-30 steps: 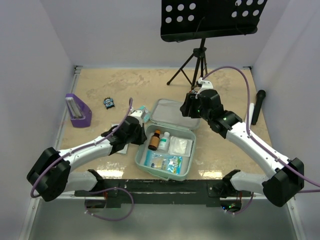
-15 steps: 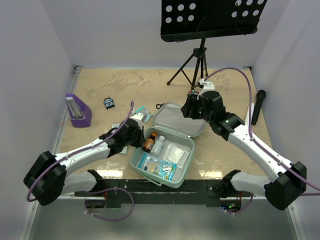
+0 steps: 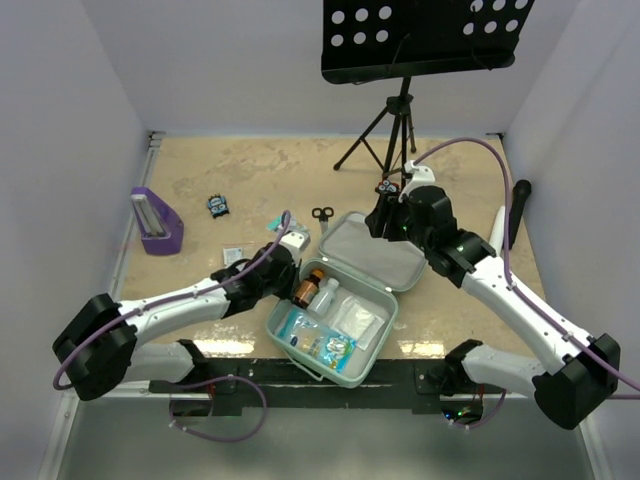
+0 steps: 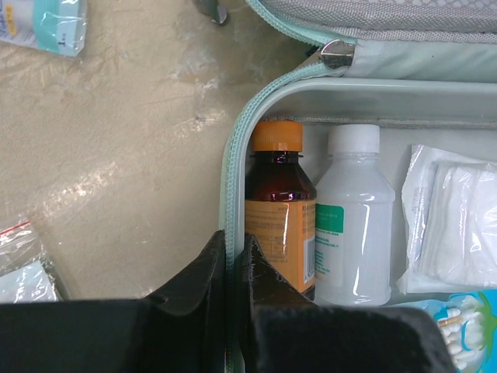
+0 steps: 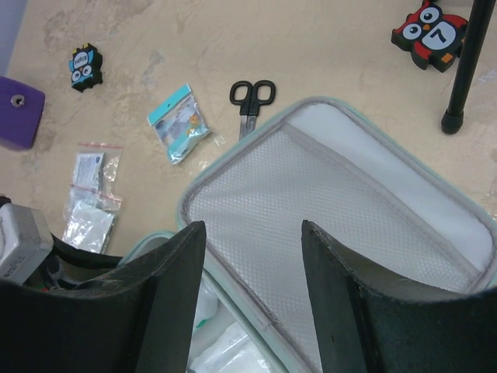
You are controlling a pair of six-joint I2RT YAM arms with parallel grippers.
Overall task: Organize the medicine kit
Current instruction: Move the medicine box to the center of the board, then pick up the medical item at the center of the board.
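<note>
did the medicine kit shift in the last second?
Yes. The medicine kit slid away from the tripod, toward the near table edge, and twisted, uncovering the scissors.

The digit 7 stands in a pale circle on the belly of the red-and-black owl figure. The labels on the amber bottle and white bottle carry print too blurred to read.

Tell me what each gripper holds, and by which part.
Left gripper pinches the medicine kit by its left wall rim, beside the amber bottle. Right gripper hangs open over the lid, holding nothing.
</note>
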